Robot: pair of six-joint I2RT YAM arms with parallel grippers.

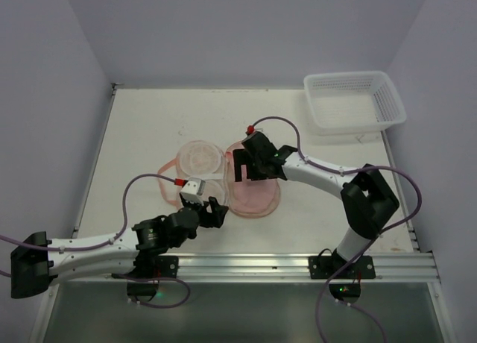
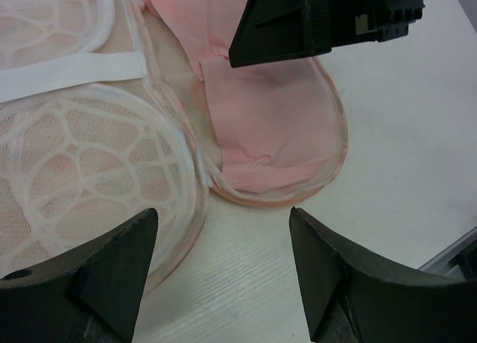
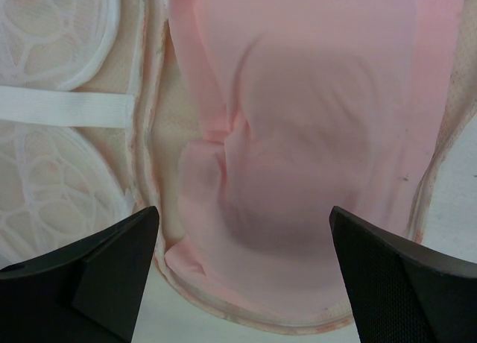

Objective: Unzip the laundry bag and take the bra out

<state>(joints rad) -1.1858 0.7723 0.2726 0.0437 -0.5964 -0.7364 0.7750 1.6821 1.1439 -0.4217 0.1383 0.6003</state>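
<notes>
The laundry bag point(image 1: 200, 156) lies unzipped and spread open in the middle of the table. Its see-through mesh half with white lattice shows at the left in the left wrist view point(image 2: 82, 171) and in the right wrist view point(image 3: 52, 30). The plain pale pink bra point(image 1: 257, 194) lies in the bag's right half, and shows in the left wrist view point(image 2: 276, 127) and the right wrist view point(image 3: 298, 134). My right gripper point(image 1: 248, 170) is open just above the bra, its point in its own view point(image 3: 242, 268). My left gripper point(image 1: 215, 210) is open and empty over bare table at the bag's near edge point(image 2: 223, 261).
A white plastic lattice basket point(image 1: 354, 101) stands at the back right corner. A white elastic strap point(image 3: 67, 108) crosses the mesh half. The right gripper's black body point(image 2: 320, 22) hangs at the top of the left wrist view. A metal rail point(image 1: 298, 265) runs along the near edge.
</notes>
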